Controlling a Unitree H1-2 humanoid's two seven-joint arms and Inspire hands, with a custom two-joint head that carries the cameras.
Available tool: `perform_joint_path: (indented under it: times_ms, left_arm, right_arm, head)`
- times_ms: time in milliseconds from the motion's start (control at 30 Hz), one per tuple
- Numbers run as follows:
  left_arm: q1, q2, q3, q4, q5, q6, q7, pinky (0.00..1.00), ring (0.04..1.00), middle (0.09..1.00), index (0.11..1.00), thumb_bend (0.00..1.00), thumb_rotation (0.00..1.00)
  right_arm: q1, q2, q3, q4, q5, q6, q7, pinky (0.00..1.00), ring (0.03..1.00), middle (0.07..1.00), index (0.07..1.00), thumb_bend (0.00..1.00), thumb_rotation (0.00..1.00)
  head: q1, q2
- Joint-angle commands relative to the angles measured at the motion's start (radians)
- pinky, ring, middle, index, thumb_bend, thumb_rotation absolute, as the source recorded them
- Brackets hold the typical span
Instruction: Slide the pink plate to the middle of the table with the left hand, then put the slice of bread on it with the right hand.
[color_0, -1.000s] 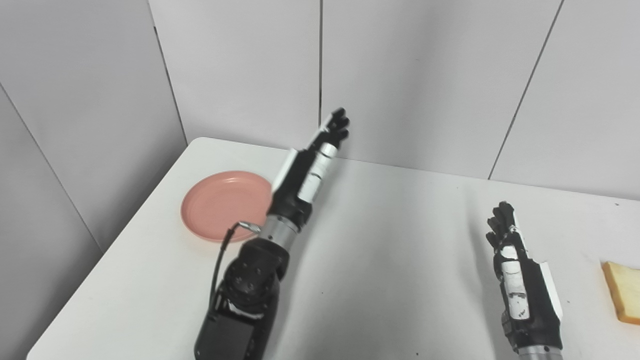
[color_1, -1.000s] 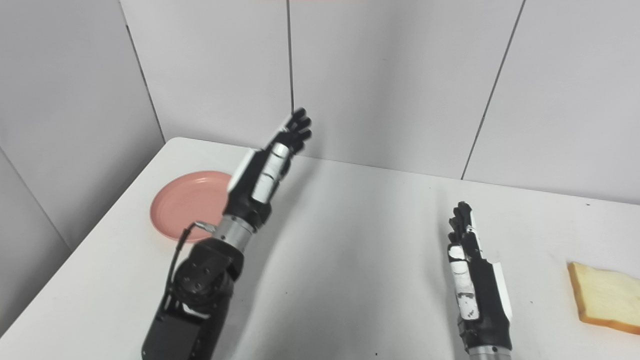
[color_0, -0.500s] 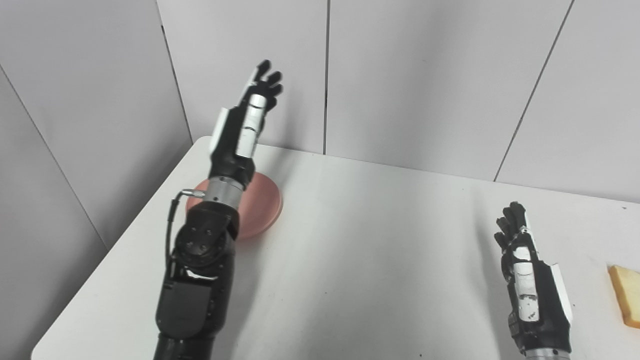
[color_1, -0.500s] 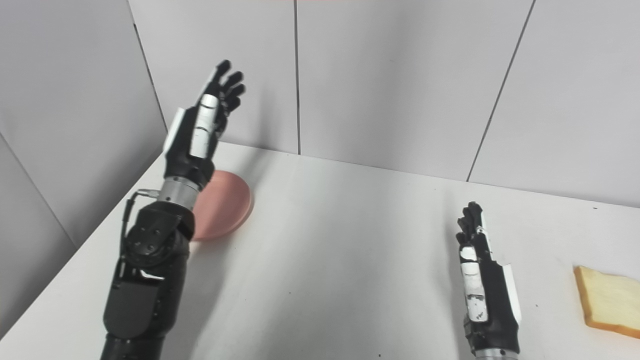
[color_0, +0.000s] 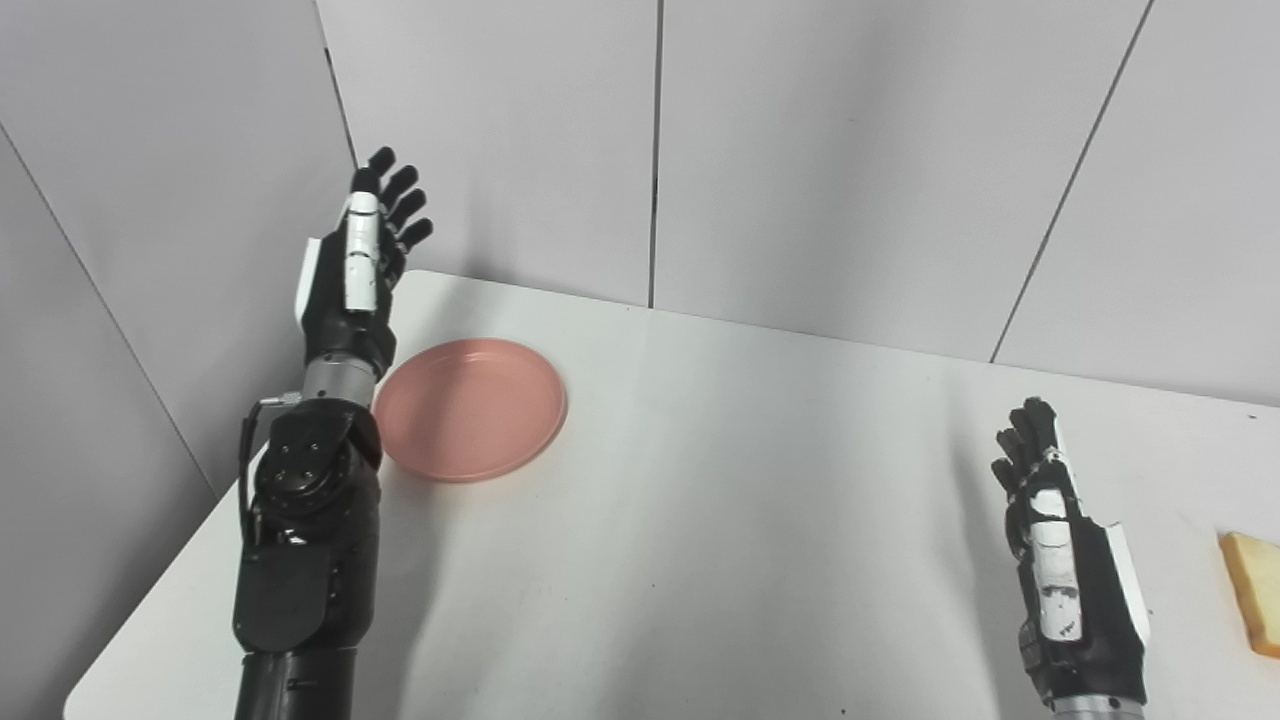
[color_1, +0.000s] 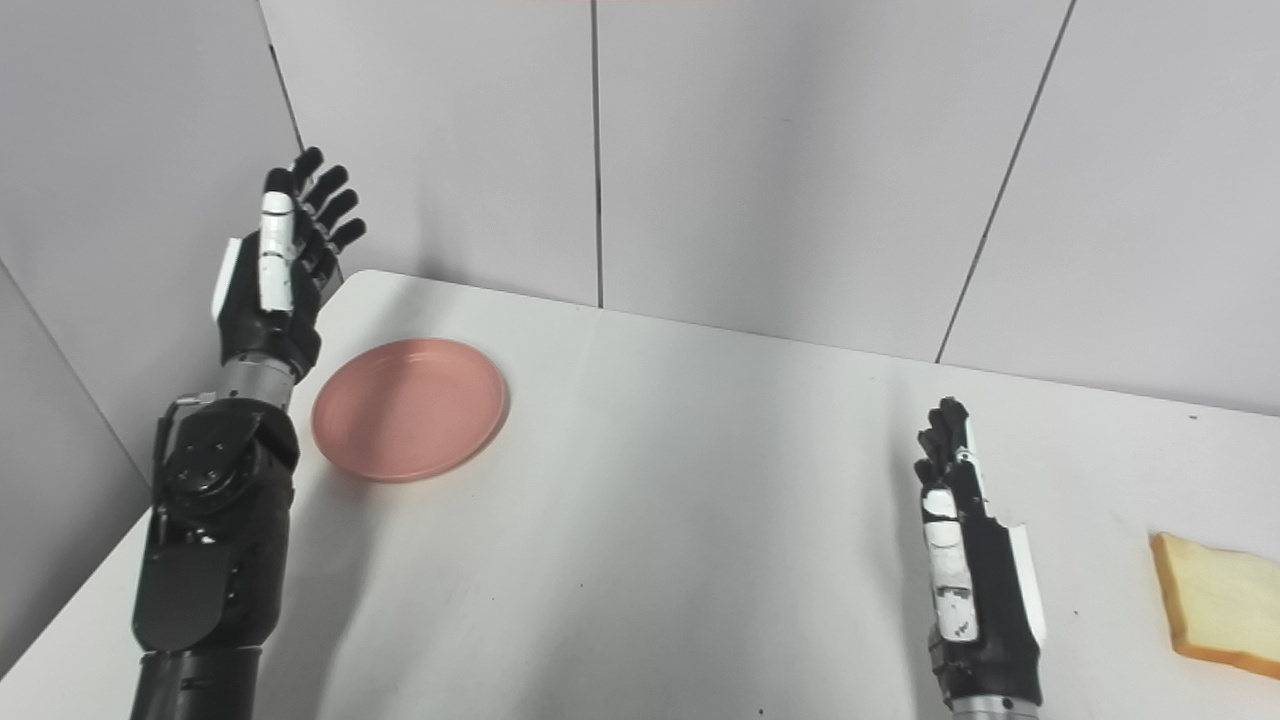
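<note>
Left robot hand (color_0: 352, 275) raised, fingers spread, beside pink plate (color_0: 470, 408).

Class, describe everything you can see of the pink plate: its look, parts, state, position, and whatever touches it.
The pink plate is round, shallow and a plain salmon pink with a matte, plastic-like surface, a low raised rim and a flat centre. It is empty and lies flat, right way up, on the white table, towards its far left corner. Only the table touches it. The left hand is raised, open, just to the plate's left and not in contact with it.
</note>
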Motion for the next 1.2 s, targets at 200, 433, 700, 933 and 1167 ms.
perform_joint_path:
  times_ms: [200, 433, 700, 933, 1167]
  left_arm:
    - [-0.014, 0.045, 0.043, 0.050, -0.073, -0.035, 0.006, 0.93, 0.930, 0.935, 0.919, 0.63, 1.00]
    - [-0.014, 0.051, 0.065, 0.116, -0.095, -0.044, 0.027, 0.93, 0.927, 0.924, 0.912, 0.62, 1.00]
    - [-0.014, 0.064, 0.086, 0.213, -0.124, -0.055, 0.028, 0.94, 0.929, 0.929, 0.924, 0.62, 1.00]
    - [-0.021, 0.062, 0.091, 0.280, -0.136, -0.060, 0.043, 0.94, 0.931, 0.924, 0.912, 0.59, 1.00]
    - [-0.023, 0.076, 0.102, 0.331, -0.174, -0.059, 0.028, 0.97, 0.942, 0.941, 0.928, 0.60, 1.00]
  right_arm:
    - [-0.014, 0.001, 0.002, -0.044, -0.004, 0.008, -0.001, 1.00, 1.000, 1.000, 1.000, 0.71, 1.00]
    - [-0.011, 0.002, 0.002, -0.062, -0.003, 0.024, -0.002, 1.00, 1.000, 1.000, 1.000, 0.71, 1.00]
    - [-0.010, 0.003, 0.005, -0.071, -0.010, 0.038, -0.005, 1.00, 1.000, 1.000, 1.000, 0.72, 1.00]
    - [-0.011, 0.002, 0.005, -0.073, -0.007, 0.035, -0.002, 1.00, 1.000, 1.000, 1.000, 0.70, 1.00]
    - [-0.012, 0.004, 0.006, -0.076, -0.009, 0.043, -0.004, 1.00, 1.000, 1.000, 1.000, 0.70, 1.00]
  head:
    - [-0.002, 0.000]
    - [-0.001, 0.007]
    - [-0.004, 0.013]
    - [-0.003, 0.019]
    - [-0.003, 0.020]
